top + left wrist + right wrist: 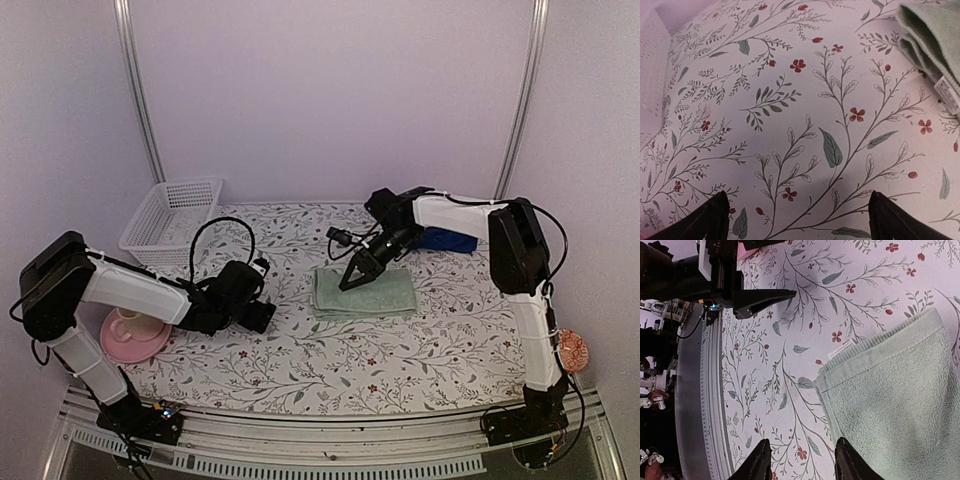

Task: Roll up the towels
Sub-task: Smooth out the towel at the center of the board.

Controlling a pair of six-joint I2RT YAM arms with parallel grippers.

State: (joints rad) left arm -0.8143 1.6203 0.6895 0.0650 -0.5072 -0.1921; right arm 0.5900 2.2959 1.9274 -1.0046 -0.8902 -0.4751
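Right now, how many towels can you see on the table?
2. The green towel lies folded flat mid-table. The blue towel sits further back, partly hidden behind the right arm. No others show.

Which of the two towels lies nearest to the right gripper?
The pale green towel, folded flat in the middle; the right gripper is right at its edge. The blue towel lies farther back.

Your arms: white shells, black joints.
Black cables loop off your left arm [130, 288] and right arm [530, 330]; the right tool [345, 286] ends in black tapered fingers [757, 462].
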